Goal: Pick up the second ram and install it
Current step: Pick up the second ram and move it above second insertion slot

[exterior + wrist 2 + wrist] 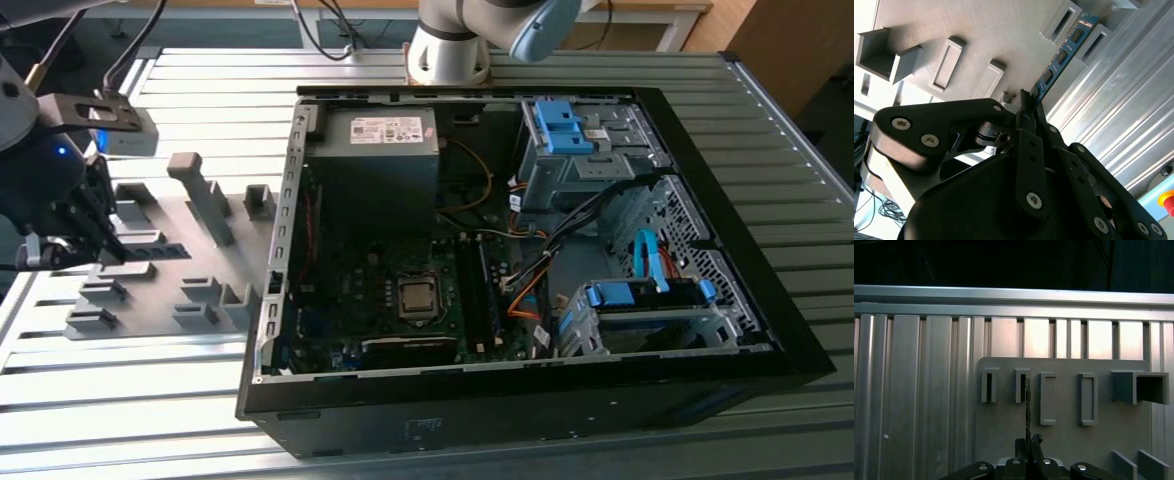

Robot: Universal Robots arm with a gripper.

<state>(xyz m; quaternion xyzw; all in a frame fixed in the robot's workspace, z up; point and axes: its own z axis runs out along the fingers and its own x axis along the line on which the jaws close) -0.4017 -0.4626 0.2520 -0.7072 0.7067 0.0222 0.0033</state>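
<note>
Your fingers (1026, 127) are clamped on one end of the second ram (1061, 54), its far end above the grey fixture's (979, 30) slot blocks; lift it straight, without twisting.

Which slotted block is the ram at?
The slotted block beside the long frames, not the outer slotted block. The ram runs along its edge, its other end held in the gripper.

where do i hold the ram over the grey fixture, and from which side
You already pinch the ram across its two flat faces near one end, from above: it is held on edge over the fixture, thin edge up, both faces in the jaws.
</note>
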